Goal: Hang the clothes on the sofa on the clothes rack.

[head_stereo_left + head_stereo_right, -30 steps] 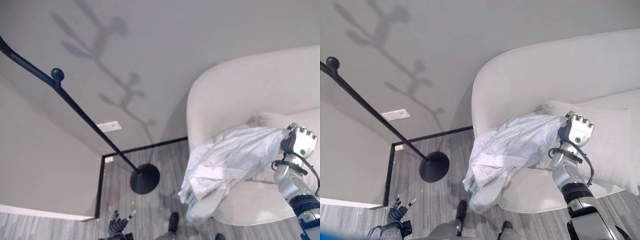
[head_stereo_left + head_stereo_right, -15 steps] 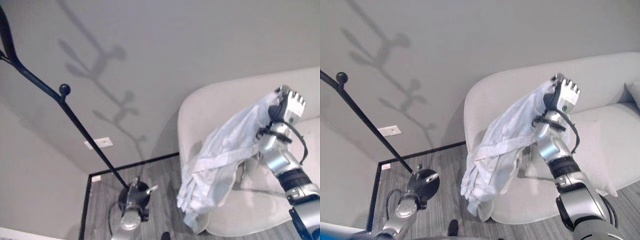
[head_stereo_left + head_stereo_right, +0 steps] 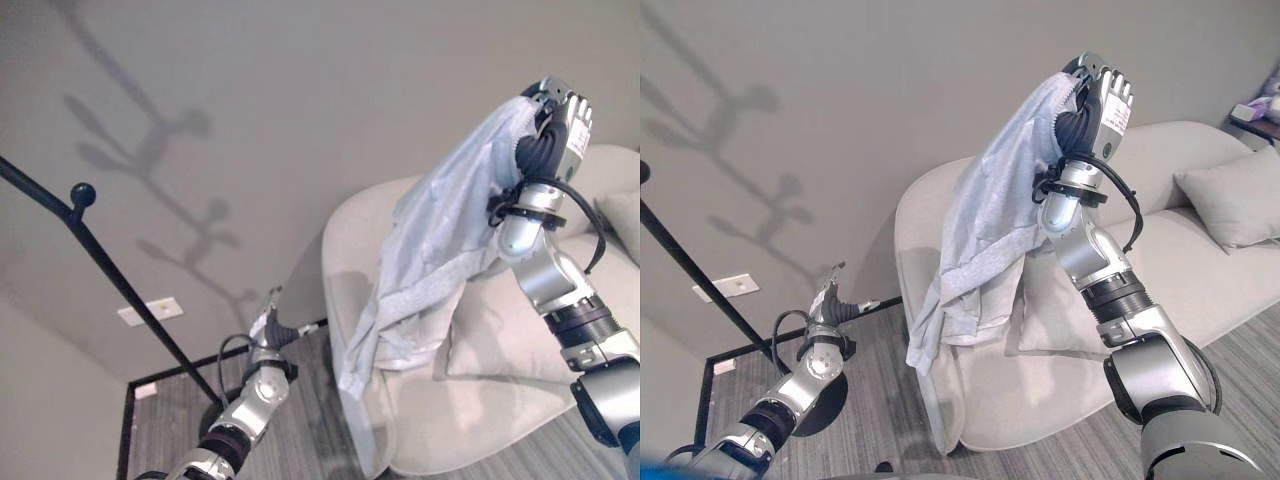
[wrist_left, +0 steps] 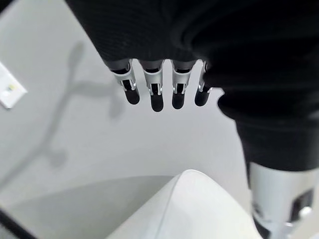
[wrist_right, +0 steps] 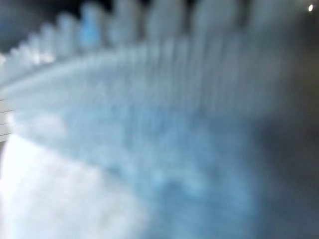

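Right hand (image 3: 556, 120) of mine is raised high at about 1 o'clock in the left eye view, fingers curled round a bunch of the pale grey-white cloth garment (image 3: 430, 250). From that grip the garment hangs down toward 7 o'clock, clear of the seat, in front of the rounded cream upholstered sofa (image 3: 480, 420). A light cushion (image 3: 500, 335) lies on the sofa just behind my forearm. My left hand (image 3: 268, 325) reaches forward low at about 7 o'clock, fingers straight and holding nothing, near the slanted pole of the black metal clothes rack with a ball-tipped peg (image 3: 82, 195), which runs from 9 o'clock down to the floor. A white wall plate (image 3: 150, 311) sits on the grey wall beside the pole.

From the right eye view, my right hand (image 3: 1100, 100) is near 1 o'clock with the garment (image 3: 980, 250) draped from it, and its lower end hangs beside the sofa (image 3: 1040, 390) arm. My left hand (image 3: 830, 300) is at 8 o'clock above the rack's round base.

Along my left wrist, the fingers (image 4: 157, 97) are extended and bare against the wall, with the sofa (image 4: 189, 209) edge beyond them.

Along my right wrist, the garment (image 5: 124, 174) covers the lens in a blur, and I cannot make out my fingers there.
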`<state>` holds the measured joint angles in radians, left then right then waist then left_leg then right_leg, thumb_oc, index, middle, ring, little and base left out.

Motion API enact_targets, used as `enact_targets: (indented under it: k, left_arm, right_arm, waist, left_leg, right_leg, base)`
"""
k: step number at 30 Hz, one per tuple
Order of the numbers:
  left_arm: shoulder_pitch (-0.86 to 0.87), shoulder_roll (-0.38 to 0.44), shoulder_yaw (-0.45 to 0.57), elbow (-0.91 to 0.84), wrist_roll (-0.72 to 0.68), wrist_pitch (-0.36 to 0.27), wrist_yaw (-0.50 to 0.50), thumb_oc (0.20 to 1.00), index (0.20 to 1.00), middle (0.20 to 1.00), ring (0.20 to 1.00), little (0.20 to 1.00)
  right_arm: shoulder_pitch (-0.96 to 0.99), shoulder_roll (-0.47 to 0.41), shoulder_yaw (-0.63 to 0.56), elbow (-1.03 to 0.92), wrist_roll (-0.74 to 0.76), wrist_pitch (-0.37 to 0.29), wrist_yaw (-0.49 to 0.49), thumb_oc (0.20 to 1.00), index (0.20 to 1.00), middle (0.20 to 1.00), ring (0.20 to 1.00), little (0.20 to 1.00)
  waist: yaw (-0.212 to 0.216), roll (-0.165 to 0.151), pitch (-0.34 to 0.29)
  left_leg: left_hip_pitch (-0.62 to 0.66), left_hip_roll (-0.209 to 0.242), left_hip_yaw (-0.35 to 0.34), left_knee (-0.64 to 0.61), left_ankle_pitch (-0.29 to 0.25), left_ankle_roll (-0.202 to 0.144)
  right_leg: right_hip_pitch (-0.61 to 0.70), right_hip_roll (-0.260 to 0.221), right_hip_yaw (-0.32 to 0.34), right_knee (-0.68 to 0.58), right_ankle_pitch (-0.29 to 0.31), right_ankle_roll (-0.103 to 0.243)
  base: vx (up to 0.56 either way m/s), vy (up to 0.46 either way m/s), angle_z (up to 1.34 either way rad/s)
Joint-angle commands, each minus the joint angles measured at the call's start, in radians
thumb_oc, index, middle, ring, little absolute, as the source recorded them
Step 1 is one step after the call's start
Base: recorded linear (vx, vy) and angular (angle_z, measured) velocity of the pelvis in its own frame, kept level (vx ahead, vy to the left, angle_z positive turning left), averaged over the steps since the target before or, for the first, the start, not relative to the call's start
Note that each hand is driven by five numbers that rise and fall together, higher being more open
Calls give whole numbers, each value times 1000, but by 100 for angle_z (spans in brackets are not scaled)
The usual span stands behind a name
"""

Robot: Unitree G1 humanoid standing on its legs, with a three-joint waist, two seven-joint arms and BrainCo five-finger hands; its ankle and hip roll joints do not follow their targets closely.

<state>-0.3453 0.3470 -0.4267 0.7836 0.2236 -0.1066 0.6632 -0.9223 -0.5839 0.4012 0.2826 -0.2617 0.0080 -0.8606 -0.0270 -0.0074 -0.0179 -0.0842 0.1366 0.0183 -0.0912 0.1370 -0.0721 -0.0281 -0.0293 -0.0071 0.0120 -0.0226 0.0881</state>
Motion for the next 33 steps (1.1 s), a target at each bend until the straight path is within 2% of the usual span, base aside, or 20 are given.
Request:
enact_targets:
  k: [1,7,13,19,20,26,29,33]
  left_arm:
    - [-99,64,-15,56,79,0,58,1000,1000,1000,1000,1000]
    - [-135,77,-55,102,94,3,43,1000,1000,1000,1000,1000]
    - [-158,30,-98,148,72,-9,13,1000,1000,1000,1000,1000]
    - [-194,-78,-115,95,-105,-62,-47,1000,1000,1000,1000,1000]
    - [-197,-133,-150,31,-174,-81,-101,1000,1000,1000,1000,1000]
    - [-231,-206,-226,58,-190,-73,-154,1000,1000,1000,1000,1000]
    - [-271,-292,-288,105,-240,-70,-206,1000,1000,1000,1000,1000]
    - [-270,-346,-333,115,-324,-74,-259,1000,1000,1000,1000,1000]
  right_arm:
    - [-176,-32,9,-18,49,-61,13,200,200,200,200,200]
    - [-321,-27,69,56,117,-81,37,200,200,200,200,200]
    - [-412,6,94,95,158,-94,48,200,200,200,200,200]
    - [-433,47,105,72,195,-99,65,200,200,200,200,200]
    - [-422,67,99,45,209,-108,71,200,200,200,200,200]
    - [-409,85,93,23,218,-110,84,200,200,200,200,200]
    - [-412,116,95,-4,227,-110,90,200,200,200,200,200]
    - [-416,150,94,-3,236,-101,91,200,200,200,200,200]
  waist:
    - [5,-106,-55]
    - [-16,-115,-68]
    - [-34,-108,-77]
    - [-52,-96,-80]
    - [-59,-91,-80]
    - [-67,-88,-76]
    - [-81,-84,-71]
    - [-91,-75,-68]
  left_leg:
    - [22,55,-5,4,-82,-59]
    - [27,69,10,4,-79,-65]
    - [31,76,18,4,-77,-68]
    - [32,72,17,4,-75,-67]
    - [33,70,15,4,-77,-65]
    - [32,66,13,4,-79,-63]
    - [29,62,14,4,-79,-60]
    - [33,61,18,4,-82,-56]
  right_leg:
    - [61,-52,24,-99,30,26]
    - [57,-39,43,-99,34,22]
    - [55,-33,54,-97,35,18]
    - [55,-34,56,-96,36,14]
    - [57,-37,56,-97,37,13]
    - [59,-39,54,-97,37,13]
    - [55,-43,56,-96,40,13]
    - [54,-45,64,-95,42,13]
  base:
    - [0,-21,-14]
    - [-4,-13,-7]
    - [-1,-7,-10]
    - [-6,6,-3]
    - [-9,10,-5]
    - [-2,2,-1]
    - [0,0,0]
    - [0,0,0]
